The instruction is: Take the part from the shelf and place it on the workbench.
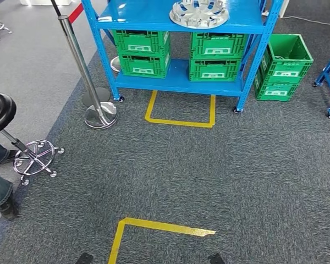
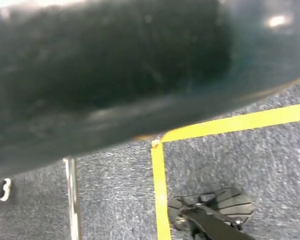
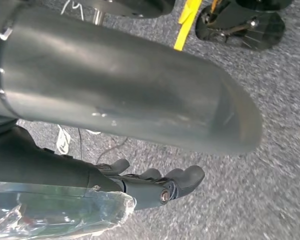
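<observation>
Right wrist view: right hand (image 3: 156, 182) hangs over grey carpet (image 3: 276, 150), fingers loosely apart, holding nothing. Left hand's state cannot be told. Head view: silver part (image 1: 199, 12) lies on top level of blue shelf (image 1: 177, 82), at 12 o'clock, well apart. Green crates (image 1: 143, 52) sit on the level below. Yellow floor tape (image 1: 155, 225) at 6 o'clock.
</observation>
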You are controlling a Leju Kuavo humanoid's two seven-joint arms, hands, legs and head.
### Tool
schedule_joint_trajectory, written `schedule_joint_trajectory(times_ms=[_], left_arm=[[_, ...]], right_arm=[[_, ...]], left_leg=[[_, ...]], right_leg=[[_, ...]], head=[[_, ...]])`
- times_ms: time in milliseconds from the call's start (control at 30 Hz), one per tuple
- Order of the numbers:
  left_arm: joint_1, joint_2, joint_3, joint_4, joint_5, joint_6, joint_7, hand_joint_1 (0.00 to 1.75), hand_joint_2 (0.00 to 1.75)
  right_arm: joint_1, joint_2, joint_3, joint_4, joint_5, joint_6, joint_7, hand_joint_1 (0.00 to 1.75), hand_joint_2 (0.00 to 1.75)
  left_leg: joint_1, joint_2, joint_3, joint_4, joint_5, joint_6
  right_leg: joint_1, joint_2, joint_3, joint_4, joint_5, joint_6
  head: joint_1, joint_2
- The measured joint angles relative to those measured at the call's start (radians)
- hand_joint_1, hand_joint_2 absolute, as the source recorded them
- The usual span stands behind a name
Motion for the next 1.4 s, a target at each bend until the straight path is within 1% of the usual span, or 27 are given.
schedule_joint_trajectory(times_ms=[33,100,200,233,267,333,367,400,433,500,533,567,633,733,800,867,900,933,1000,1033,1067,1100,1233,1267,1300,1367,1400], left_arm=[[0.0,0.0,0.0,0.0,0.0,0.0,0.0,0.0,0.0],[-0.002,0.001,0.001,0.0,0.0,0.001,0.0,0.0,0.0],[-0.001,0.0,0.001,0.0,0.0,0.001,0.001,0.0,0.0],[0.0,-0.001,0.001,0.0,0.0,0.001,0.0,0.0,0.0],[0.0,-0.002,0.001,0.0,0.0,0.001,0.0,0.0,0.0],[-0.001,-0.003,0.001,0.0,0.0,0.001,0.0,0.0,0.0],[-0.001,-0.004,0.001,0.0,-0.001,0.001,0.0,0.0,0.0],[0.0,-0.005,0.001,0.0,-0.001,0.001,0.0,0.0,0.0],[0.001,-0.005,0.001,0.0,-0.001,0.001,0.0,0.0,0.0],[0.002,-0.007,0.002,0.0,-0.004,0.002,0.0,0.0,0.0],[0.001,-0.008,0.002,0.0,-0.005,0.004,0.0,0.0,0.0],[0.0,-0.009,0.004,0.001,-0.006,0.005,0.0,0.0,0.0],[-0.002,-0.009,0.007,0.001,-0.007,0.009,0.0,0.0,0.0],[-0.003,-0.008,0.01,0.001,-0.008,0.013,-0.001,0.0,0.0],[-0.004,-0.009,0.013,0.001,-0.009,0.015,-0.001,0.0,0.0],[-0.002,-0.009,0.016,0.001,-0.009,0.015,-0.001,0.0,0.0],[0.0,-0.008,0.017,0.001,-0.009,0.015,-0.001,0.0,0.0],[0.001,-0.008,0.017,0.001,-0.009,0.015,-0.001,0.0,0.0],[0.003,-0.008,0.018,0.001,-0.009,0.016,-0.001,0.0,0.0],[0.002,-0.008,0.018,0.001,-0.01,0.016,-0.001,0.0,0.0],[0.0,-0.008,0.019,0.001,-0.01,0.016,-0.001,0.0,0.0],[-0.001,-0.008,0.019,0.001,-0.011,0.016,-0.001,0.0,0.0],[0.001,-0.009,0.019,0.002,-0.012,0.016,-0.001,0.0,0.0],[0.001,-0.009,0.019,0.002,-0.012,0.016,-0.001,0.0,0.0],[0.0,-0.009,0.019,0.002,-0.012,0.016,-0.002,0.0,0.0],[-0.001,-0.009,0.019,0.002,-0.012,0.016,-0.002,0.0,0.0],[0.0,-0.009,0.019,0.002,-0.012,0.016,-0.002,0.0,0.0]], right_arm=[[0.0,0.0,0.0,0.0,0.001,0.0,-0.001,0.0,0.0],[-0.002,0.0,0.0,0.0,0.001,0.0,-0.001,0.0,0.0],[-0.002,0.0,0.0,0.0,0.002,0.0,-0.002,0.0,0.0],[-0.003,0.0,0.0,0.0,0.002,0.0,-0.002,0.0,0.0],[-0.004,0.0,0.0,0.0,0.002,-0.001,-0.002,0.0,0.0],[-0.005,0.0,0.0,0.0,0.001,0.0,-0.002,0.0,0.0],[-0.004,0.0,0.0,0.0,0.001,0.0,-0.002,0.0,0.0],[-0.001,-0.001,0.0,0.0,0.001,0.0,-0.002,0.0,0.0],[0.001,-0.002,0.0,0.0,0.001,0.0,-0.002,0.0,0.0],[0.003,-0.003,0.0,0.0,0.001,0.0,-0.002,0.0,0.0],[0.003,-0.003,0.0,0.0,0.0,0.0,-0.002,0.0,0.0],[0.002,-0.003,0.0,0.0,-0.002,0.0,-0.002,0.0,0.0],[0.002,-0.003,-0.001,0.0,-0.005,-0.001,-0.002,0.0,0.0],[0.003,-0.003,-0.002,0.0,-0.008,-0.002,-0.003,0.0,0.0],[0.001,-0.003,-0.002,0.0,-0.008,-0.002,-0.004,0.0,0.0],[0.002,-0.003,-0.003,0.0,-0.009,-0.002,-0.004,0.0,0.0],[0.003,-0.003,-0.003,0.0,-0.01,-0.002,-0.004,0.0,0.0],[0.004,-0.003,-0.003,0.0,-0.01,-0.002,-0.004,0.0,0.0],[0.005,-0.003,-0.004,0.0,-0.01,-0.002,-0.004,0.0,0.0],[0.004,-0.003,-0.004,0.0,-0.01,-0.002,-0.004,0.0,0.0],[0.003,-0.003,-0.004,0.0,-0.01,-0.002,-0.004,0.0,0.0],[0.002,-0.003,-0.004,0.0,-0.01,-0.002,-0.004,0.0,0.0],[0.0,-0.003,-0.004,0.0,-0.009,-0.003,-0.005,0.0,0.0],[-0.001,-0.003,-0.004,0.0,-0.008,-0.002,-0.006,0.0,0.0],[-0.002,-0.003,-0.004,0.0,-0.008,-0.002,-0.006,0.0,0.0],[-0.001,-0.003,-0.004,0.0,-0.008,-0.002,-0.006,0.0,0.0],[0.001,-0.003,-0.005,0.0,-0.008,-0.002,-0.006,0.0,0.0]], left_leg=[[-0.007,0.001,0.023,-0.055,0.023,0.014],[-0.016,0.003,0.046,-0.105,0.022,0.027],[-0.014,0.003,0.065,-0.139,0.017,0.023],[-0.011,0.002,0.075,-0.15,0.018,0.022],[-0.009,0.003,0.083,-0.158,0.017,0.022],[-0.011,0.003,0.091,-0.16,0.01,0.024],[-0.012,0.002,0.095,-0.16,0.005,0.024],[-0.014,0.001,0.101,-0.159,0.0,0.024],[-0.014,0.0,0.109,-0.159,-0.006,0.023],[-0.015,-0.001,0.128,-0.159,-0.02,0.018],[-0.018,-0.002,0.134,-0.157,-0.027,0.014],[-0.019,-0.002,0.138,-0.156,-0.032,0.009],[-0.02,-0.002,0.138,-0.154,-0.037,0.0],[-0.017,-0.001,0.133,-0.131,-0.058,-0.015],[-0.011,0.0,0.081,-0.031,-0.104,-0.028],[-0.001,0.0,0.001,0.098,-0.141,-0.037],[0.003,0.0,-0.025,0.128,-0.135,-0.04],[0.006,0.001,-0.033,0.12,-0.107,-0.042],[0.01,0.002,0.003,0.011,-0.016,-0.043],[0.009,0.002,0.029,-0.052,0.015,-0.042],[0.007,0.003,0.051,-0.1,0.029,-0.038],[0.004,0.004,0.064,-0.127,0.029,-0.033],[0.002,0.002,0.082,-0.147,0.011,-0.004],[0.002,0.002,0.088,-0.151,0.01,0.004],[0.001,0.003,0.092,-0.153,0.006,0.011],[-0.004,0.003,0.099,-0.152,-0.003,0.02],[-0.008,0.002,0.104,-0.152,-0.008,0.022]], right_leg=[[0.003,0.001,0.005,-0.001,-0.005,0.002],[0.003,-0.001,0.007,-0.005,-0.011,0.011],[0.001,-0.006,0.009,-0.006,-0.021,0.027],[0.001,-0.007,0.0,0.016,-0.035,0.031],[0.001,-0.007,-0.02,0.056,-0.055,0.034],[0.001,-0.006,-0.097,0.184,-0.104,0.039],[0.001,-0.006,-0.134,0.235,-0.113,0.041],[0.001,-0.006,-0.158,0.258,-0.103,0.042],[0.001,-0.006,-0.16,0.238,-0.07,0.041],[0.002,-0.007,-0.115,0.114,0.021,0.035],[0.003,-0.007,-0.086,0.052,0.05,0.029],[0.004,-0.006,-0.066,0.012,0.064,0.023],[0.008,-0.005,-0.053,-0.008,0.06,0.012],[0.001,-0.005,-0.041,-0.019,0.057,-0.004],[-0.003,-0.007,-0.029,-0.026,0.053,-0.013],[-0.003,-0.008,-0.022,-0.026,0.046,-0.015],[-0.003,-0.007,-0.017,-0.026,0.041,-0.014],[-0.004,-0.007,-0.011,-0.026,0.037,-0.012],[-0.007,-0.005,0.004,-0.026,0.025,-0.005],[-0.007,-0.005,0.01,-0.026,0.018,0.001],[-0.006,-0.005,0.012,-0.027,0.012,0.007],[-0.005,-0.005,0.013,-0.028,0.007,0.014],[-0.007,-0.008,0.019,-0.019,-0.014,0.039],[-0.007,-0.008,0.002,0.018,-0.034,0.042],[-0.008,-0.008,-0.03,0.078,-0.061,0.043],[-0.007,-0.008,-0.118,0.218,-0.112,0.043],[-0.006,-0.008,-0.151,0.26,-0.113,0.042]], head=[[0.0,0.0],[-0.001,0.0],[-0.002,0.0],[-0.001,0.0],[0.0,0.0],[0.002,0.0],[0.003,0.0],[0.003,0.0],[0.003,0.0],[0.003,0.0],[0.003,0.0],[0.002,0.0],[-0.001,0.0],[-0.007,0.0],[-0.013,0.0],[-0.014,0.0],[-0.015,0.0],[-0.014,0.0],[-0.014,0.0],[-0.015,0.0],[-0.016,0.0],[-0.016,0.0],[-0.013,0.0],[-0.011,0.0],[-0.009,0.0],[-0.007,0.0],[-0.007,0.0]])
